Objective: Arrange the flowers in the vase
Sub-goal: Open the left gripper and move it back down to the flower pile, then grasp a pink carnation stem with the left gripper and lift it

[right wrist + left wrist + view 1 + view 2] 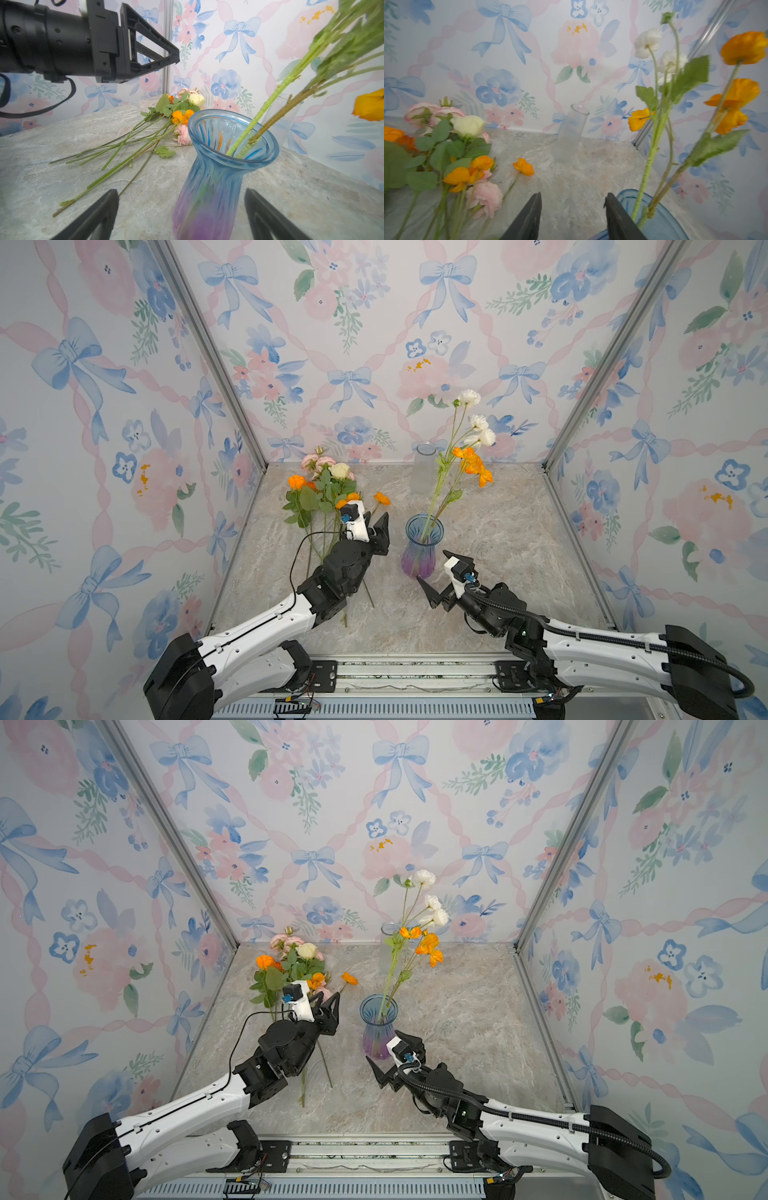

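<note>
Left wrist view: left claw (573, 194), half open and empty, hangs beside the vase (664, 218) already holding two sprays (654, 135); right claw (181, 190), seen in the top views, gapes empty near its base; other flowers (467, 172) lie on the desk (571, 170), so a stem pickup seems next.

Both top views looked down from the front onto the whole table (519, 572). Each wrist view sat low and close, facing the back wall (529, 83); both shared the blue vase (218, 176) and loose flowers (179, 117).
</note>
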You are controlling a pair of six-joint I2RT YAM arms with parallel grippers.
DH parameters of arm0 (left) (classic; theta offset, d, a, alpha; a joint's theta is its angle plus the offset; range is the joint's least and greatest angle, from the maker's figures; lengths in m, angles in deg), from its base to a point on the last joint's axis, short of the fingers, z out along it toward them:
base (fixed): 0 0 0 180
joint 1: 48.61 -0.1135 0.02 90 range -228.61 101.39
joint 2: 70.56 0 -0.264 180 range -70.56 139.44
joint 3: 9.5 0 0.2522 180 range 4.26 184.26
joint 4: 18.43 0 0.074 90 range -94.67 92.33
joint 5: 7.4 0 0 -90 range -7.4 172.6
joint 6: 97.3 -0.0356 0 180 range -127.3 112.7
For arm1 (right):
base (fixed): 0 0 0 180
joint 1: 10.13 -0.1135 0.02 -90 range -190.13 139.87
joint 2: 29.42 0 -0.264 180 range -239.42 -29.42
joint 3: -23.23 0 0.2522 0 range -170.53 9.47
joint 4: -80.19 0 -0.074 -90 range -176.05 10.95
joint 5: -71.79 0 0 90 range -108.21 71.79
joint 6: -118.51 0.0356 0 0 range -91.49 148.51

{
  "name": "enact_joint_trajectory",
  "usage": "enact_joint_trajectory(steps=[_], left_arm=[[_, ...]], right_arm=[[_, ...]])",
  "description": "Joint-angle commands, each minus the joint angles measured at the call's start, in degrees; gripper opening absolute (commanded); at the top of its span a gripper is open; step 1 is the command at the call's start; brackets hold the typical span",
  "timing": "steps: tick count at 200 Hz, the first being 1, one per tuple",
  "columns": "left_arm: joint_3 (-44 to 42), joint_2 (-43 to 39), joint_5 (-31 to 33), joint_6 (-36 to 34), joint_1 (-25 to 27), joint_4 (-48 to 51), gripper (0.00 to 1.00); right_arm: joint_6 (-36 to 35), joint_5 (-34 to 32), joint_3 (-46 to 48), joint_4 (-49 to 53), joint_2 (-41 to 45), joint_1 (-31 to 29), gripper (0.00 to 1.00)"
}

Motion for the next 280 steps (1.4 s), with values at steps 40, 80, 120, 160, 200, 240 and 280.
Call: enact_joint_trajectory(steps=[40,80,120,160,200,240,280], left_arm=[[1.52,4.42,-14.10,7.41,-19.43,26.84,0.40],[2.02,11.28,-9.95,6.13,-24.63,28.25,0.33],[6.58,19.53,-7.15,2.03,-28.76,28.17,0.27],[10.84,28.09,-10.36,-0.42,-31.75,27.63,0.25],[14.27,35.07,-11.29,-1.80,-31.84,27.39,0.21],[15.71,38.89,-10.91,-1.37,-32.80,27.32,0.20],[15.72,39.83,-11.89,-2.25,-33.34,27.24,0.08]], right_arm=[[0.60,13.97,-3.27,-3.99,-8.47,-2.22,0.97],[-1.12,13.48,-5.83,-6.70,-16.38,-5.88,0.97],[-0.85,14.33,-6.47,-7.90,-18.28,-6.51,0.97],[-1.20,13.93,-6.47,-6.99,-17.59,-6.43,0.97],[-1.16,14.02,-6.82,-6.62,-17.88,-6.44,0.97],[-1.43,13.84,-6.90,-6.26,-17.80,-6.42,0.97],[-1.43,13.75,-6.83,-6.18,-17.74,-6.42,0.97]])
